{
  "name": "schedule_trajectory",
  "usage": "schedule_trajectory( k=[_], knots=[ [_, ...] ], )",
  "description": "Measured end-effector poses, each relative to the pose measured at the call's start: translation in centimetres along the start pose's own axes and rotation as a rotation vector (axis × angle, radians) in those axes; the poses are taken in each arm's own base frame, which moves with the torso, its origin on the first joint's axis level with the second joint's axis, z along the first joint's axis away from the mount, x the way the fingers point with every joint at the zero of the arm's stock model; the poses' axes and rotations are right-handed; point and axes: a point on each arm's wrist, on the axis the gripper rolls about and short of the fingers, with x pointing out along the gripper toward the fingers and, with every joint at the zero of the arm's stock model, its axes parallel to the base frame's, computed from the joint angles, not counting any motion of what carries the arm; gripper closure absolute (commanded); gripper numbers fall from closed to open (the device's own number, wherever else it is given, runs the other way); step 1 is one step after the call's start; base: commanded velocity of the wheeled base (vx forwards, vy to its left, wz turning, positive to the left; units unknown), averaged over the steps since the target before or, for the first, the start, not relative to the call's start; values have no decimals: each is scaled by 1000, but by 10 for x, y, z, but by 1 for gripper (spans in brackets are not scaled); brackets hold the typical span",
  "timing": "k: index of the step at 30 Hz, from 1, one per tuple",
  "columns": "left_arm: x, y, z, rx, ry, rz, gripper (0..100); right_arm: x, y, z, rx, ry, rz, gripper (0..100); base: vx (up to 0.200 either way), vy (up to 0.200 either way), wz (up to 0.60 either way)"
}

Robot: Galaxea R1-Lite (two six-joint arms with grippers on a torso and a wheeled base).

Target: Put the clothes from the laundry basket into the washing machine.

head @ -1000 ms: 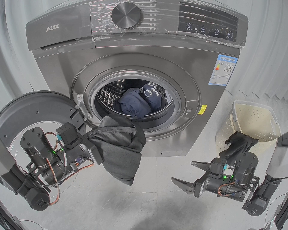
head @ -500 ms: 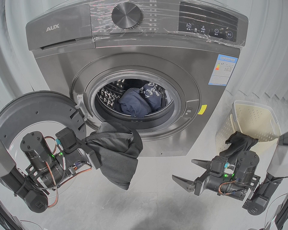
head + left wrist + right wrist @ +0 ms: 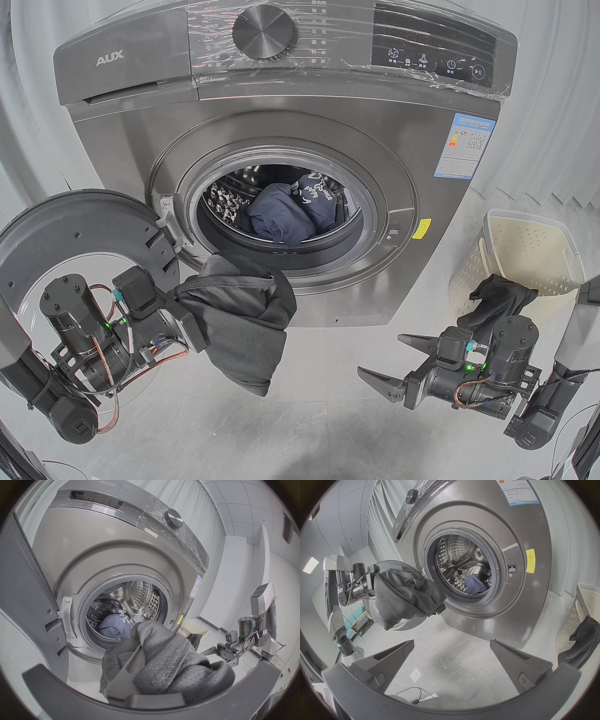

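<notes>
Clothes sit in three spots in the head view. A grey garment [image 3: 240,319] hangs bunched from the left claw [image 3: 187,315], which is clamped on it low in front of the washer [image 3: 125,131], beside the open door [image 3: 69,231]. A navy garment [image 3: 284,212] lies inside the drum [image 3: 225,197]. A black garment [image 3: 500,300] is draped over the near rim of the basket [image 3: 537,250], which stands on the floor [image 3: 312,425] to the right of the washer. The right claw [image 3: 380,356] hovers low in front of the basket, spread wide and empty. In the left wrist view the grey garment bulges out of the claw and covers most of it. Past it is the drum with the navy garment at its bottom, and the right claw is far off. In the right wrist view that claw's two fingers [image 3: 390,658] stand well apart with bare floor between them. The grey garment hangs in front of the door, clear of the washer's mouth, and the black garment hangs down the basket's wall.
</notes>
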Motion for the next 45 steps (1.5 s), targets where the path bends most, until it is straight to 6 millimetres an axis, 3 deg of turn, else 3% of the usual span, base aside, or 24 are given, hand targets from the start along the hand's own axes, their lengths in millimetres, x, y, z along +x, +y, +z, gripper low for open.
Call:
schedule_trajectory(
  k=[5,14,32,45],
  knots=[
    [0,1,1,8,-4,4,100,0,0,0,0,1,-1,0,200,0,0],
    [0,1,0,14,1,3,100,0,0,0,1,2,-1,0,0,0,0],
    [2,-4,-5,17,18,-15,100,1,1,-1,-1,3,5,0,200,0,0],
    [3,-19,-15,7,63,-66,100,-1,8,0,-5,2,30,0,0,0,0]
  ],
)
